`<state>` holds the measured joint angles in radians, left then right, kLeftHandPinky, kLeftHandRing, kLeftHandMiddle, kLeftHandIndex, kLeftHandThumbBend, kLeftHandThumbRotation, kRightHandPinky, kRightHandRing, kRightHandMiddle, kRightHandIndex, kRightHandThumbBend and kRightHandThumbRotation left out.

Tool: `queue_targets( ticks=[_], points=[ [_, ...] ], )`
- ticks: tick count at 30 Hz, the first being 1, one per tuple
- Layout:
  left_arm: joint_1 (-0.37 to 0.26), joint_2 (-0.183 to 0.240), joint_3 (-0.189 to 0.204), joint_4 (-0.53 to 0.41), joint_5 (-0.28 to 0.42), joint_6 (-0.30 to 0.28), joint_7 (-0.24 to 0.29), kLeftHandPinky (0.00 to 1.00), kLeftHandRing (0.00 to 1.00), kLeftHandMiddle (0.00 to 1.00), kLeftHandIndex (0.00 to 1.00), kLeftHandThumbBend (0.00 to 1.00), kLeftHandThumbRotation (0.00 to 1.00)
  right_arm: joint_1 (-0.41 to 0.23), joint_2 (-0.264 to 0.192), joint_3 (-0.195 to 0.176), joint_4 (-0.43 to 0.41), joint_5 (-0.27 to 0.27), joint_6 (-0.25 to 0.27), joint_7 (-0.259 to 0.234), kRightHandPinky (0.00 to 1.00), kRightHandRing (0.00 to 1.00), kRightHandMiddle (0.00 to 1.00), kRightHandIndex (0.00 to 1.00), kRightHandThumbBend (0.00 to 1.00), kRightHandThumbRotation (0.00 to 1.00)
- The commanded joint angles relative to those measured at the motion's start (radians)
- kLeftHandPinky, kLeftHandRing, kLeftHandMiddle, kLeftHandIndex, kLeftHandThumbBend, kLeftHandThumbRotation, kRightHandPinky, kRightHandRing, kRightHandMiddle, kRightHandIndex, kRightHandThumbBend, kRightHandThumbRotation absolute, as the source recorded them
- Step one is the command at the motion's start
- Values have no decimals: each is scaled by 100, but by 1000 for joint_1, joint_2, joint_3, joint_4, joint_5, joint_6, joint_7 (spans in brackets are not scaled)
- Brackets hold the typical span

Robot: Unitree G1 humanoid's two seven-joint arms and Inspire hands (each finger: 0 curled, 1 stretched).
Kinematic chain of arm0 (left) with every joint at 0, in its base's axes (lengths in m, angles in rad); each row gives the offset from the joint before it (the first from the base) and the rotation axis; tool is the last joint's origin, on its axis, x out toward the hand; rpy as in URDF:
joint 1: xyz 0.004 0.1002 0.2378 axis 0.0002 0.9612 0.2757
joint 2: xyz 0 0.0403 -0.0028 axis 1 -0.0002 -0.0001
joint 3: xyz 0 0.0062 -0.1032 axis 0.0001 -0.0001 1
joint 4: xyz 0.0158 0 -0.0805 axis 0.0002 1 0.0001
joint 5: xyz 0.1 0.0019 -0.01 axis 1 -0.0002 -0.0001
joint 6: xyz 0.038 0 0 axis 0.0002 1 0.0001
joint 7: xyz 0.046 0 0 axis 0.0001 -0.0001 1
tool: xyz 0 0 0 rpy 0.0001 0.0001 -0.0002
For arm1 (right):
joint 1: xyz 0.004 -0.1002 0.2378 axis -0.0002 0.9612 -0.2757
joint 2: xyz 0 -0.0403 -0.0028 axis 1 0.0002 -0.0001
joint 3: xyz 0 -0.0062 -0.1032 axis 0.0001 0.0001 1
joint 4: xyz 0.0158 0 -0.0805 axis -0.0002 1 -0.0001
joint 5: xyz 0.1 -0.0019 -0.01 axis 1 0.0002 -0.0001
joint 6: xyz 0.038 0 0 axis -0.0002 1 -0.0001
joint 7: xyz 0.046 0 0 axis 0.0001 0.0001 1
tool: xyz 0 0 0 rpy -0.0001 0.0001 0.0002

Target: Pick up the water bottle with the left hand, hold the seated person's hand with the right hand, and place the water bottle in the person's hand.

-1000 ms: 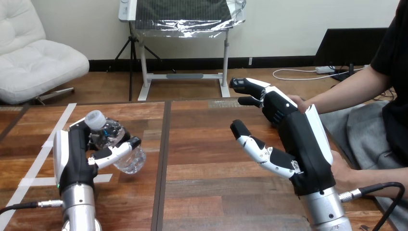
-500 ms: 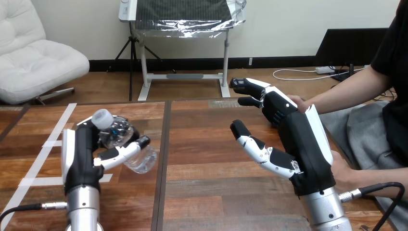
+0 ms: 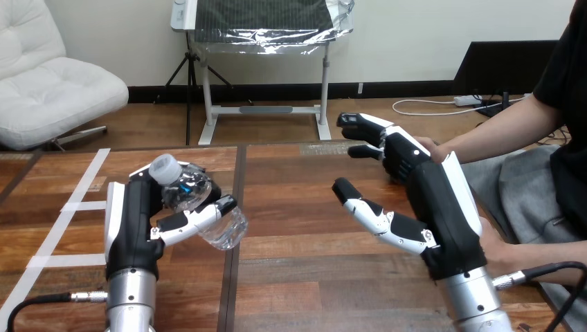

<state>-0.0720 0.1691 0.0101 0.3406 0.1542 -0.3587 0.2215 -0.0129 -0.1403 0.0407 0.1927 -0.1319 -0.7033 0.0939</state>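
Note:
My left hand (image 3: 130, 232) points level, forward, over the left half of the wooden table (image 3: 304, 277). Its fingers and thumb are curled round a clear water bottle (image 3: 201, 207) with a white cap, which is tilted with the cap up and to the left, lifted off the table. My right hand (image 3: 437, 200) is raised at the right, with fingers and thumb straight and spread. The person's hand (image 3: 424, 144) sits just behind it at the table's right edge, mostly hidden; I cannot tell if the two touch.
White tape strips (image 3: 66, 207) mark the table's left end. A dark seam (image 3: 235, 228) runs down the tabletop just right of the bottle. The person's forearm (image 3: 495, 131) reaches in from the right.
My left hand has carried the bottle to the right, toward the table's middle. My right hand has barely shifted and stays open beside the person's hand.

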Motion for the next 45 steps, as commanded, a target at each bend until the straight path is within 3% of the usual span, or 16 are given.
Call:
queue_targets(
  ticks=[1, 7, 12, 16, 22, 30, 40, 45],
  points=[
    [-65, -8, 9, -216, -5, -9, -14, 41, 42, 44, 47, 68, 0, -39, -98, -105, -124, -56, 72, -33, 74, 83, 84, 80, 56, 16],
    [-53, -16, 9, -235, -3, -6, -24, 43, 42, 44, 47, 67, 0, -29, -167, -141, -176, -98, 136, -14, 75, 84, 86, 82, 60, 17],
    [-42, -22, 10, -248, 2, -8, -29, 43, 42, 44, 48, 67, 0, -20, -249, -183, -218, -184, 186, -9, 71, 83, 87, 83, 65, 18],
    [-33, -26, 10, -262, 6, 1, -33, 44, 42, 44, 48, 66, 0, -4, -323, -211, -267, -223, 271, 42, 72, 84, 88, 83, 68, 19],
    [-27, -29, 12, -266, 9, -3, -37, 44, 43, 44, 48, 66, 0, 10, -399, -230, -317, -253, 377, 108, 75, 86, 90, 86, 70, 17],
    [-20, -30, 13, -272, 14, -4, -41, 46, 43, 44, 48, 67, 0, 9, -495, -242, -363, -308, 521, 196, 77, 88, 91, 86, 75, 15],
    [-12, -32, 15, -282, 22, 4, -43, 47, 44, 45, 48, 66, 0, -18, -598, -226, -321, -394, 601, 240, 76, 89, 91, 87, 79, 22],
    [-11, -31, 16, -279, 17, 1, -46, 47, 44, 44, 48, 66, 0, -26, -626, -214, -311, -435, 641, 259, 76, 90, 91, 87, 82, 28]
  ],
)
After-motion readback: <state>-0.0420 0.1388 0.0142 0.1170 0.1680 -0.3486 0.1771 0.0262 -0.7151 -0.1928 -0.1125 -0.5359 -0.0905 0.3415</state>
